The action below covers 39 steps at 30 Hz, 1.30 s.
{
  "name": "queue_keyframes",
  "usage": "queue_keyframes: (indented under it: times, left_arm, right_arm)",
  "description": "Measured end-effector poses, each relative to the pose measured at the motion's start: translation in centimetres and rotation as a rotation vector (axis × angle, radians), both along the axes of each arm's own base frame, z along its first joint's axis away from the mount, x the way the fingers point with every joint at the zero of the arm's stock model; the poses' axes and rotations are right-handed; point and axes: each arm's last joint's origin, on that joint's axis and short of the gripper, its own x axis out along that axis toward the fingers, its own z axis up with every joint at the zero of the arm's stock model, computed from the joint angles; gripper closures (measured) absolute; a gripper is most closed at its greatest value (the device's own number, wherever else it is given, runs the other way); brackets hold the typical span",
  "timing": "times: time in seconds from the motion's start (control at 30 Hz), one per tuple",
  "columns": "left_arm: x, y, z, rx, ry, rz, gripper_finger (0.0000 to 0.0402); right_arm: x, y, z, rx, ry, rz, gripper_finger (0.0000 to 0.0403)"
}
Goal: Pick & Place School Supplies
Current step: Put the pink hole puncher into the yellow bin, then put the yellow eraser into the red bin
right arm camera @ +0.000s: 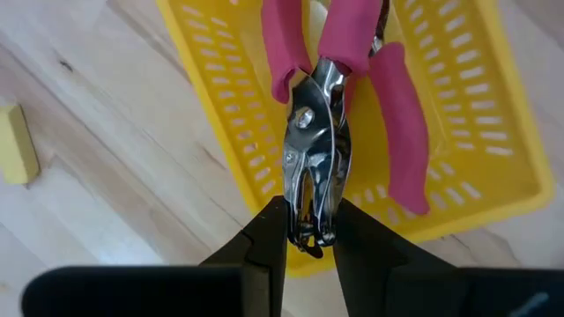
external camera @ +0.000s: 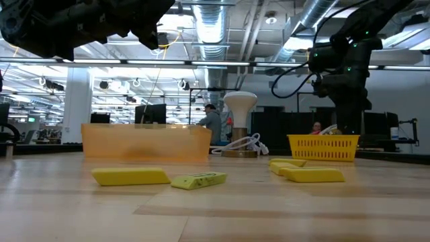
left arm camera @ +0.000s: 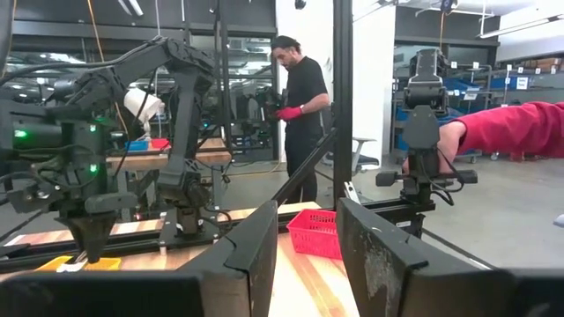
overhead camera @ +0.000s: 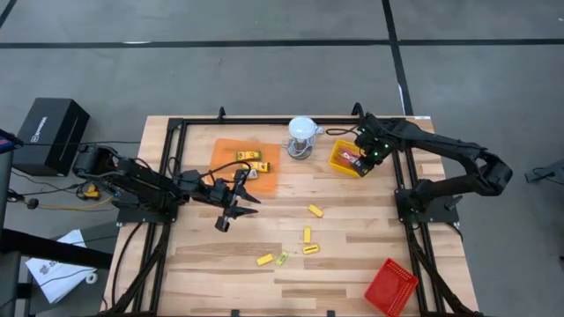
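While unlabelled, pliers (right arm camera: 319, 150) in right claw (right arm camera: 308, 231)

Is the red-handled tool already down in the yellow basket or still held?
Held. The right gripper pinches the tool by its metal tip, its red handles hanging over the yellow basket. Whether it touches the basket floor, I cannot tell.

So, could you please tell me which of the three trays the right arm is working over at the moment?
The yellow tray, near the white domed object. The right gripper holds a red-handled tool over it; the orange tray and red tray lie elsewhere.
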Motion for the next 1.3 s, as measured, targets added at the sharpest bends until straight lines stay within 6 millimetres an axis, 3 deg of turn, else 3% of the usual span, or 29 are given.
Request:
queue_keyframes:
  times: [0.5, 0.87, 1.0, 1.17, 1.3]
  left_arm:
    - [0.0, 0.0, 0.0, 0.000, 0.000, 0.000, 0.0289]
    - [0.0, 0.0, 0.0, 0.001, 0.000, -0.002, 0.0289]
    - [0.0, 0.0, 0.0, 0.000, 0.000, -0.002, 0.0289]
    - [0.0, 0.0, 0.0, 0.006, 0.000, 0.001, 0.0289]
    - [-0.1, 0.2, 0.2, 0.053, -0.019, 0.023, 0.0289]
  right_arm:
    - [-0.4, -0.8, 0.1, 0.022, -0.049, -0.032, 0.0321]
    - [-0.6, -0.7, 0.1, 0.028, -0.043, -0.037, 0.0194]
    - [-0.6, -0.6, 0.1, 0.043, -0.033, -0.050, 0.0165]
    - [-0.2, -0.6, 1.8, 0.071, -0.081, -0.033, 0.0166]
    - [0.7, -0.2, 4.7, 0.038, -0.210, 0.021, 0.0178]
